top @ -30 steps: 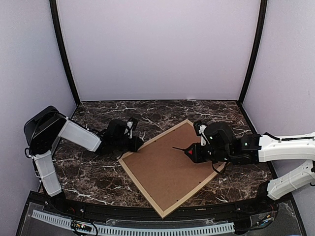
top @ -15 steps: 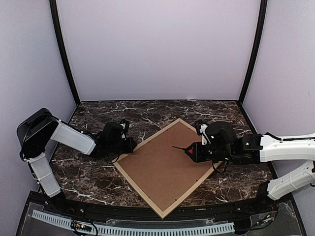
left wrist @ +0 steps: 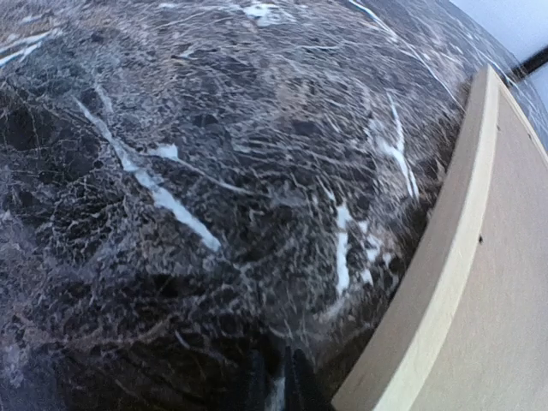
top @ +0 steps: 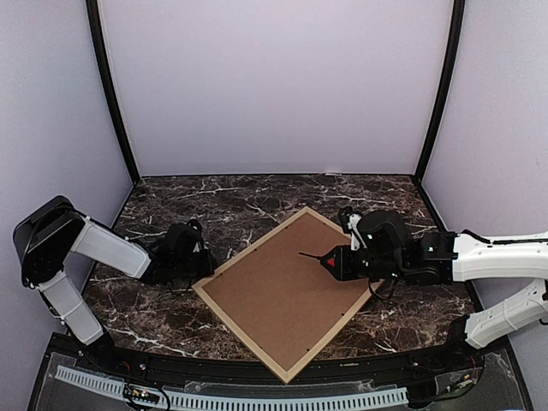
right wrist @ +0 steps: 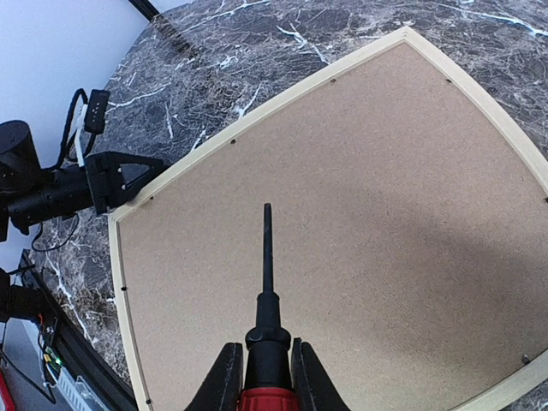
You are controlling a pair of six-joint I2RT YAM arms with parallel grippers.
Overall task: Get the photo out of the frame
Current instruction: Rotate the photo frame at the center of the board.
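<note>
Marble with white veins is seen as the top of the table [top: 257, 193] in the top external view, and the frame [top: 241, 336] is laid on it face down, turned so that one corner points to the back wall. Its opening is closed by the brown backing board [top: 287, 295], so the photo is hidden and its place cannot be told. The left gripper [top: 204, 265] is kept low on the table, just beside the left corner of the frame; whether it touches is not clear. The right gripper [top: 341, 262] is held above the right half of the board, and a pointed tool [top: 315, 258] with a red handle is gripped in it, directed to the left. In the left wrist view, mostly the table [left wrist: 171, 171] is shown, with the light wood moulding of the frame [left wrist: 445, 248] and a part of the board [left wrist: 514, 300] at the right edge. Only dark tips of the left gripper [left wrist: 278, 385] are seen at the bottom, and it cannot be told if they are apart or together. In the right wrist view, the right gripper [right wrist: 265, 381] is clamped on the handle of the tool [right wrist: 266, 257], whose thin black shaft is pointed over the board [right wrist: 368, 197]. Small dark fasteners [right wrist: 332, 82] are placed along the inner edge of the frame [right wrist: 402, 37]. The left gripper [right wrist: 128, 171] is seen at the left corner.
</note>
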